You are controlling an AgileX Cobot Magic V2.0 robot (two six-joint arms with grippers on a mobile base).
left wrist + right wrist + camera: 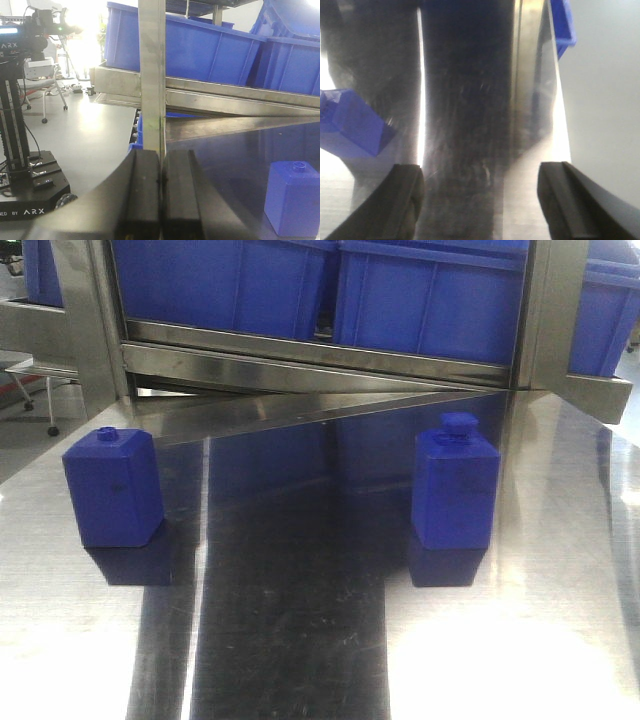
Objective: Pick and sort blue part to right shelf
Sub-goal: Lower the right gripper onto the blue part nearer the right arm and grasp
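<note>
— blue part (456,485), the one with the wide flat cap, stands upright on the steel table (300,640), right of centre in the front view. correct?
— correct. it stands alone above its own reflection, nothing touching it. well apart to its left is the other blue block (112,487), also upright, with only a small round knob on top.
— and behind them?
— blue bins (430,290) side by side on the steel shelf (320,355) at the table's far edge.
— left hand?
— left hand (161,200) is nearly closed, its black pads (142,200) a narrow gap apart with nothing between them. the knobbed block shows low at the right of its wrist view, clear of the hand.
— right hand?
— right hand (482,200) is spread wide over the table, fingers (405,197) far apart, gripping nothing. a blurred blue block (352,127) shows at the left edge of that view, beyond the left finger and not between the two. too soft to tell which block it is.
</note>
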